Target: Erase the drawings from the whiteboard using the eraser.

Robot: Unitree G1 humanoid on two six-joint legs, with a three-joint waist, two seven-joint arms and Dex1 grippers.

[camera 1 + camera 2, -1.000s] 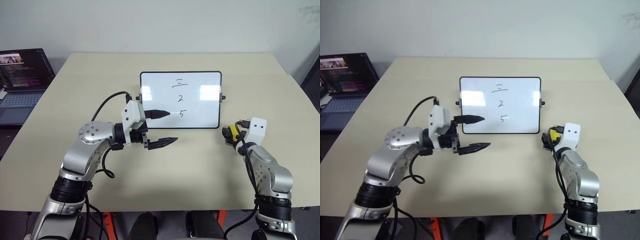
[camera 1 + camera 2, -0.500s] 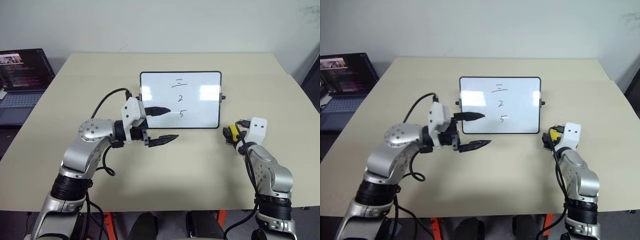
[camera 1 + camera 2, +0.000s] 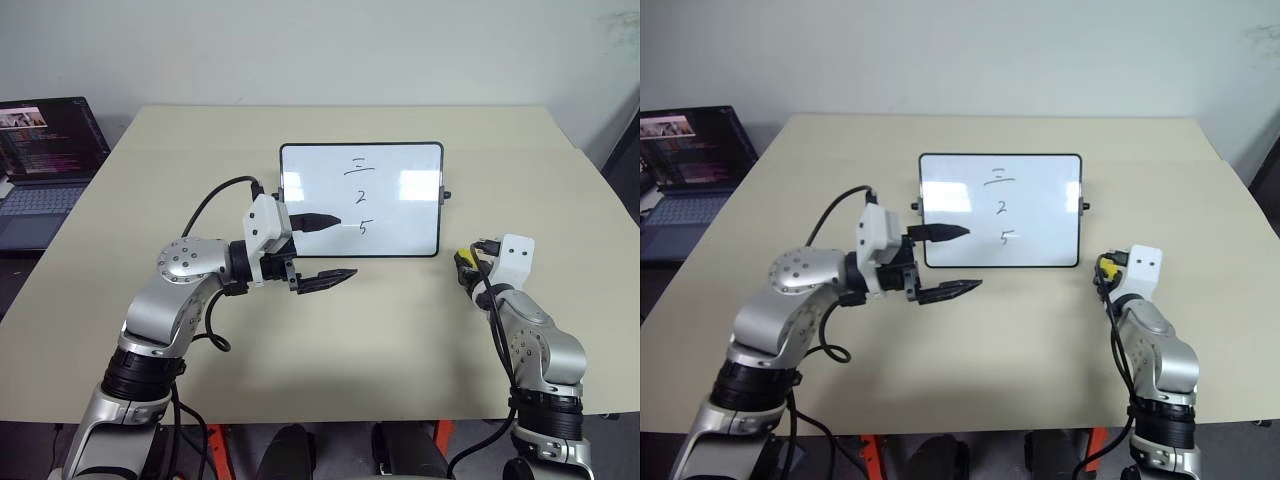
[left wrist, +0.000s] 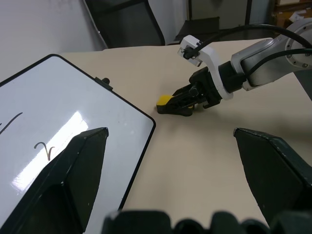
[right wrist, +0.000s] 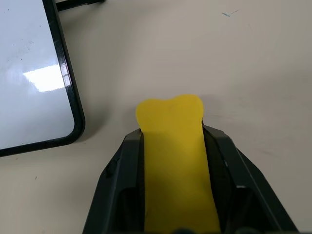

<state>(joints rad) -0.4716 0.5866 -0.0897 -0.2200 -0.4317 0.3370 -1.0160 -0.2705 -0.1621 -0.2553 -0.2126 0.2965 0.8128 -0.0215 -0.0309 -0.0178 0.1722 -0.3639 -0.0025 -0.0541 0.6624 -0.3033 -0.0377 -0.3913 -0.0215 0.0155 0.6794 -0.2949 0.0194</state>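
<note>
The whiteboard stands propped at the table's middle, with the drawings in a column down its face: three short lines, a "2" and a "5". My left gripper hovers open in front of the board's lower left part, pointing right, its upper finger level with the "5". Right of the board's lower corner, my right gripper is shut on the yellow eraser, low at the tabletop. The pinched eraser bulges out past the fingertips. The left wrist view shows the eraser in that gripper beside the board's corner.
An open laptop sits off the table's far left. The beige table has free room in front of the board and between my arms. A dark chair stands beyond the table.
My right gripper has shut on the eraser, which now looks narrower between its fingers. Neither arm has shifted noticeably.
</note>
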